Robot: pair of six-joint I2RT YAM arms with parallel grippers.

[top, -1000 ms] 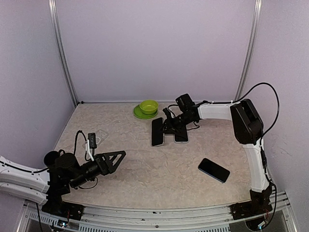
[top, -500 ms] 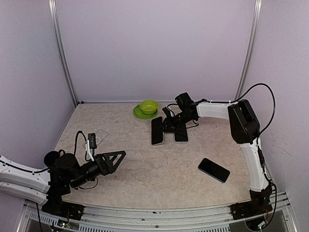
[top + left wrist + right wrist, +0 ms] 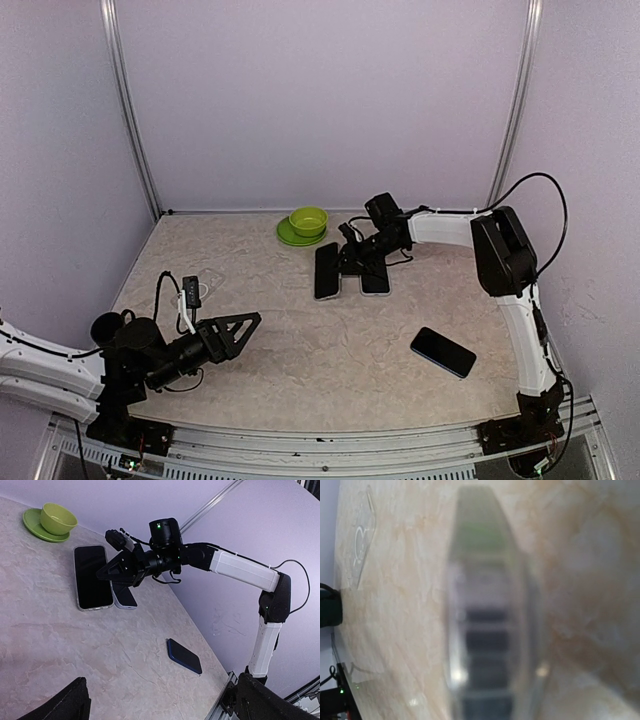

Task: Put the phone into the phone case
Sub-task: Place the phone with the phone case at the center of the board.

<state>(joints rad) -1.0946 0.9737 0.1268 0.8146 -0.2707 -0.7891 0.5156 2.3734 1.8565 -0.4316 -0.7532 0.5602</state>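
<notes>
I register a green bowl (image 3: 308,220) standing upright on a green saucer (image 3: 285,236). Both sit at the far side of the table (image 3: 300,360), near the back wall (image 3: 320,100). The tabletop is a beige marbled surface. The wall panels are plain lilac. A left post (image 3: 130,110) and a right post (image 3: 515,100), both metal, rise at the rear corners. A metal rail (image 3: 320,440) borders my near edge.
</notes>
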